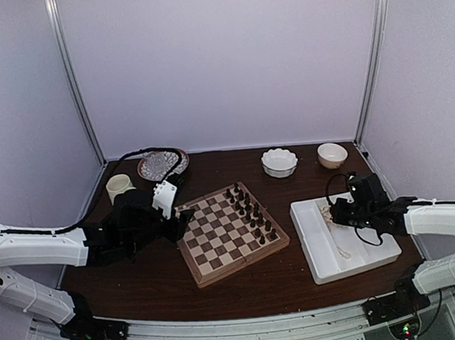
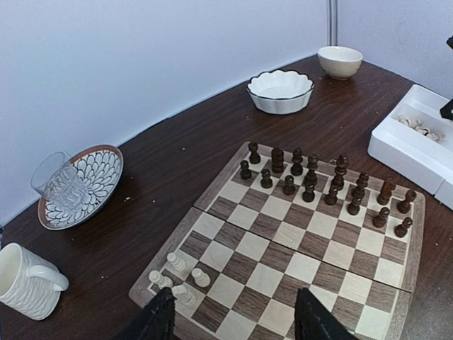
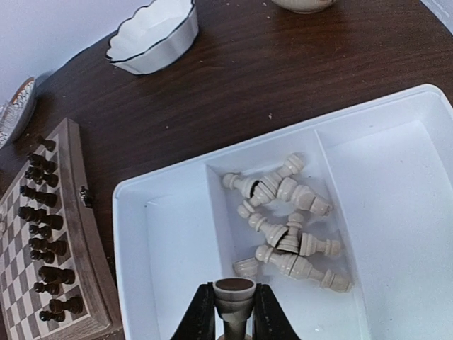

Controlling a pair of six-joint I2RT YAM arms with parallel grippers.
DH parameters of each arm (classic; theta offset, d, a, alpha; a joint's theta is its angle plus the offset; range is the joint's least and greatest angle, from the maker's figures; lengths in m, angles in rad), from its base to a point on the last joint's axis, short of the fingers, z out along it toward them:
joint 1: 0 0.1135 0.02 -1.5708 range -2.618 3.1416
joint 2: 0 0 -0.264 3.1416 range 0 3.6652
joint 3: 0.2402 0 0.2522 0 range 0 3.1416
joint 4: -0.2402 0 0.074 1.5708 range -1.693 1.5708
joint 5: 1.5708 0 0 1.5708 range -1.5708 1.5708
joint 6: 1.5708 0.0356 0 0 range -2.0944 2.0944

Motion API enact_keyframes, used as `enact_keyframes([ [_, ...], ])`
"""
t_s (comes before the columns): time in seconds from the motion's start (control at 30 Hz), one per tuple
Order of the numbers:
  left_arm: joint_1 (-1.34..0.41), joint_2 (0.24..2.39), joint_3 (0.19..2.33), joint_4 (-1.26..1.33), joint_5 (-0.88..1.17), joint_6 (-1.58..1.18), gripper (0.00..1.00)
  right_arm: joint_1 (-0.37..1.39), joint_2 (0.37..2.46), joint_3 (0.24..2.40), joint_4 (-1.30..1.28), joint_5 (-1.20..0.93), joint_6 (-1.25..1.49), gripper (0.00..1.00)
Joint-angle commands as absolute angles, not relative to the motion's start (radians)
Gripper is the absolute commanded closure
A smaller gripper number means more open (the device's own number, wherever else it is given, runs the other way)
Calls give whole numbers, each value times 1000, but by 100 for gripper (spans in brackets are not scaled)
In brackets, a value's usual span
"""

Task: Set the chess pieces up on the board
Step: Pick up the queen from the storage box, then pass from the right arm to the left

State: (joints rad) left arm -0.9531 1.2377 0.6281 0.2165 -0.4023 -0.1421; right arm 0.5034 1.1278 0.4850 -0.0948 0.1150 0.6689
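Observation:
The wooden board (image 1: 231,233) lies mid-table, also in the left wrist view (image 2: 311,248). Several cream-white pieces (image 2: 177,278) stand on its back-left corner. Dark brown pieces (image 2: 318,180) fill two rows on the right side. My left gripper (image 2: 230,322) is open and empty over the board's left edge, beside the white pieces. My right gripper (image 3: 233,308) is shut on a cream-white piece (image 3: 234,294), base up, above the white tray (image 3: 396,163). Several more cream-white pieces (image 3: 287,219) lie in the tray's middle compartment.
A scalloped white bowl (image 1: 280,162) and a small cream bowl (image 1: 333,154) stand at the back. A patterned plate (image 2: 85,183) with a clear glass (image 2: 60,185) and a white mug (image 2: 25,282) sit left of the board. The tray (image 1: 343,236) is right of the board.

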Motion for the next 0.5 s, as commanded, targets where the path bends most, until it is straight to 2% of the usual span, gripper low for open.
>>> enact_keyframes([
  [0.0,-958,1219,624,261,-314,-131,42,497,1057,433,65,-34,592,94],
  [0.1,-959,1212,618,279,-217,-127,42,499,1018,381,230,-218,568,95],
  [0.17,-959,1216,617,298,-86,-107,43,503,999,349,345,-321,562,91],
  [0.27,-962,1235,620,334,63,-102,44,512,984,327,464,-425,565,91],
  [0.47,-992,1262,637,339,144,-89,43,586,988,322,599,-547,537,92],
])
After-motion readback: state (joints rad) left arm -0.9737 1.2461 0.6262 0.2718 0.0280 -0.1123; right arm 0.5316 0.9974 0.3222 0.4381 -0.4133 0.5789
